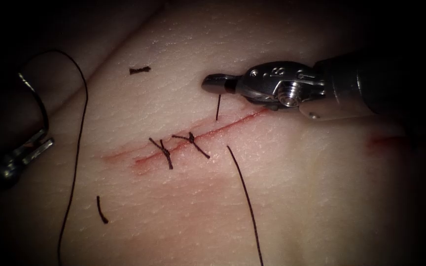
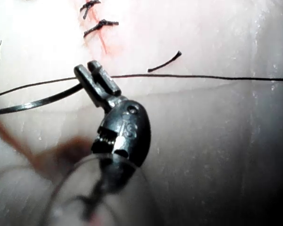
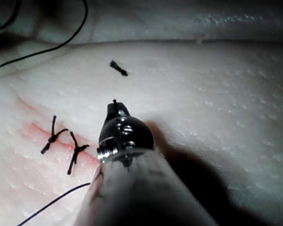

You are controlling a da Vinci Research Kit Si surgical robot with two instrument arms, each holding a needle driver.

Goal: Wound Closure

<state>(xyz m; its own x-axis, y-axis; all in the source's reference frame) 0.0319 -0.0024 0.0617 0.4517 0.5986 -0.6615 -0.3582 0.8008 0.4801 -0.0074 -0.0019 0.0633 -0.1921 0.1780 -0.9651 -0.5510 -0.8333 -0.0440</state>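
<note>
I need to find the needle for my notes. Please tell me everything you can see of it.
The needle is a thin, curved piece of grey metal. It is outside the tissue, far left of the cut. The left tool holds it with shut jaws near one end; the rest arcs up and away from the jaws. In the left wrist view, the dark thread runs just beside it.

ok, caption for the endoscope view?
Left tool holds the needle off the tissue; right tool grips thread above the twice-knotted cut.
</note>
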